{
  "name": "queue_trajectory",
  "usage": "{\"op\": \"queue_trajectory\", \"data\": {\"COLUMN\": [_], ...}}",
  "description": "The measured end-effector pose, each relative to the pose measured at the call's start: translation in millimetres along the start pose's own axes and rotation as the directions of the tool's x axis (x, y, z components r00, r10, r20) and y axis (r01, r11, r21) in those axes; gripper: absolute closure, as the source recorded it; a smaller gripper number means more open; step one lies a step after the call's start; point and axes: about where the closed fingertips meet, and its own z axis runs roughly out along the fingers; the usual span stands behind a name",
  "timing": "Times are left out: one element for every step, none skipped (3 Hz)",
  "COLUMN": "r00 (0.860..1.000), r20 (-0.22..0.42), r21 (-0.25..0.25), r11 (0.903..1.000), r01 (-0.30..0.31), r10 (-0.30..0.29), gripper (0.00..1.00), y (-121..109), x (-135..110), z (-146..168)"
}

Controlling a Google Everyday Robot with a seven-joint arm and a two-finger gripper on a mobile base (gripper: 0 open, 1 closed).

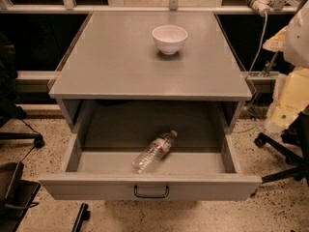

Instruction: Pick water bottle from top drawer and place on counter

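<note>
Pickup looks not yet started: small clear ribbed plastic water bottle (155, 152) lies on its side in the open wide grey metal top drawer (96, 186), gripper's partly in shot at the right edge and open, and I reckon next it needs to reach down and grab across the bottle.

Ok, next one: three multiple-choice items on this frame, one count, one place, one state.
1. White round bowls on the flat grey counter: A one, B none, C two.
2. The small clear ribbed plastic water bottle is: A on the counter, B in the open grey metal top drawer, C in the bowl.
3. The bottle: A stands upright, B hangs in the gripper, C lies on its side.
Answers: A, one bowl shows; B, it rests on the drawer floor; C, it lies flat, and the gripper is partly in view at the right edge.
</note>
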Motion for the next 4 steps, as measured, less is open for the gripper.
{"op": "queue_trajectory", "data": {"r00": [1.0,0.999,0.991,0.936], "r20": [0.0,0.032,0.124,0.339], "r21": [0.0,0.0,-0.049,-0.12], "r11": [1.0,1.0,0.9976,0.983], "r01": [0.0,0.009,0.05,0.139], "r10": [0.0,-0.009,-0.043,-0.091], "gripper": [0.0,0.0,0.0,0.0], "y": [0,1,10,19], "x": [0,1,0,-23], "z": [0,5,47,127]}}
